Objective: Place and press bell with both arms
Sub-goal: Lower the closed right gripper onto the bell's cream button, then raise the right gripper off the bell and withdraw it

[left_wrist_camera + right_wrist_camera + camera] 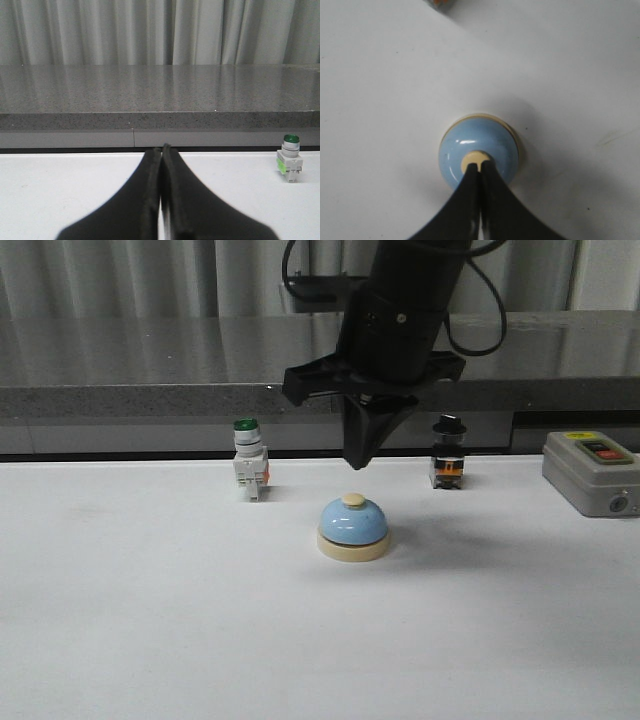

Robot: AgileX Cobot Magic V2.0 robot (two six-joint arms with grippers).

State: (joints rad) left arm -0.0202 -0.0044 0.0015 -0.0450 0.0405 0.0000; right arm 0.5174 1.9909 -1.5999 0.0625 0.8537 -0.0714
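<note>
The right gripper [357, 464], jaws together, is hanging just above the bell [353, 528] on the table [150, 620]; it should be descending straight onto the cream button [353, 500], gently.

no legible txt, grey switch box [591, 473] label too blurred
</note>
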